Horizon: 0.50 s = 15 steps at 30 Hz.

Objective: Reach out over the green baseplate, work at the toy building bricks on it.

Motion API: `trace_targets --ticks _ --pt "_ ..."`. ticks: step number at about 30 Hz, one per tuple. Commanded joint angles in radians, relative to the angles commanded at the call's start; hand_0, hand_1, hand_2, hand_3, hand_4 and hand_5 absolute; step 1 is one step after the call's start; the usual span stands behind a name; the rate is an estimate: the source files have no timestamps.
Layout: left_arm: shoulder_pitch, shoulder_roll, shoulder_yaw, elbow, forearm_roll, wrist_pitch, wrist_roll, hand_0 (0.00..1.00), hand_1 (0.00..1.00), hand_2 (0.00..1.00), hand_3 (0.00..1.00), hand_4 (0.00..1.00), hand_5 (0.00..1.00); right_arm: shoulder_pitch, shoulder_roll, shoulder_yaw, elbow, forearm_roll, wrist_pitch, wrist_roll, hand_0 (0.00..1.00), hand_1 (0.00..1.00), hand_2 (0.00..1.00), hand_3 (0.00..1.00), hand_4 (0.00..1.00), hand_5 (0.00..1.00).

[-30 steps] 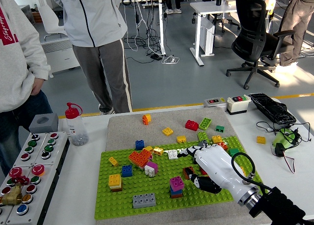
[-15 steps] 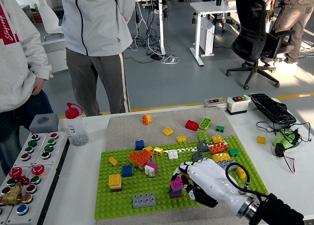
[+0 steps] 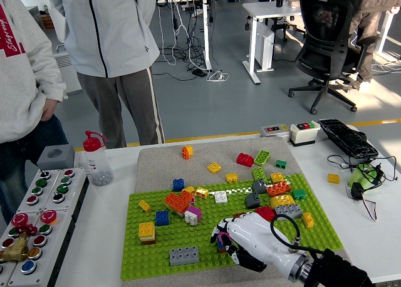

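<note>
Green studded plastic, the baseplate (image 3: 207,262), lies flat on the near part of a white table (image 3: 106,237), scattered with toy bricks in many colours. The robot's right hand (image 3: 247,240), white-shelled with dark fingers, comes in from the lower right corner and now rests low over the near middle of the plate. A second ago it sat further right and further from the camera, beside a red brick (image 3: 266,212) and a grey one; since then it has slid left and toward the near edge, leaving those bricks uncovered. The likely meaning is that the hand has chosen a new target rather than finished anything. That target appears to be the small purple and blue stack (image 3: 220,239), which stood in plain sight a moment ago and is now mostly hidden beneath the curled fingertips (image 3: 220,232). The fingers bend down around it and seem to touch it, yet whether they actually grip it cannot be told from this view. A grey brick (image 3: 183,255) sits just to the left of the hand, apart from it, and an orange cluster (image 3: 178,202) lies further back on the plate. The left arm is not visible. Two people stand at the far left side of the table, their hands away from the bricks.
</note>
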Motion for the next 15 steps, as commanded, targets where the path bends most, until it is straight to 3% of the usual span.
trace_targets --ticks 15 --pt "0.000 0.000 0.001 0.000 0.002 -0.001 0.001 0.694 0.716 0.705 0.634 0.386 0.998 0.005 0.012 0.006 -0.055 0.001 -0.001 0.002 0.205 0.256 0.650 0.563 0.090 0.002"
